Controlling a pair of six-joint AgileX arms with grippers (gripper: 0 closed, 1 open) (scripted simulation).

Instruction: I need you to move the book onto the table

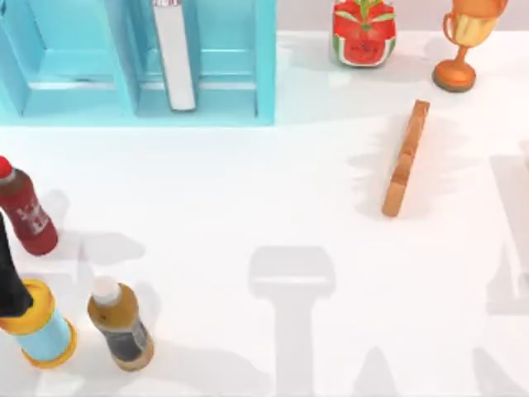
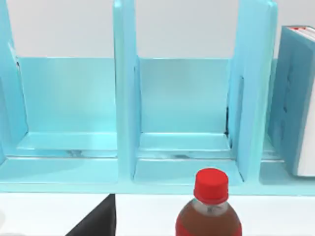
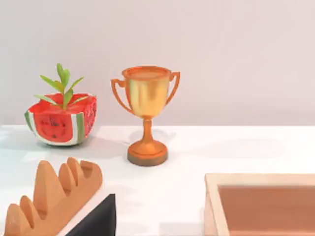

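Book (image 1: 174, 58) stands upright, edge-on, in light blue shelf (image 1: 74, 83) at table's (image 1: 248, 207) far edge. Left arm at near-left corner; both hands' state: cannot tell.

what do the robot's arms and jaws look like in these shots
Little of them shows. In the top view, the left arm is a plain matte black, tapering shape at the table's left edge, with no cables or markings visible. Each wrist view shows one dark black wedge with flat, sharp edges, part of the left gripper and the right gripper.
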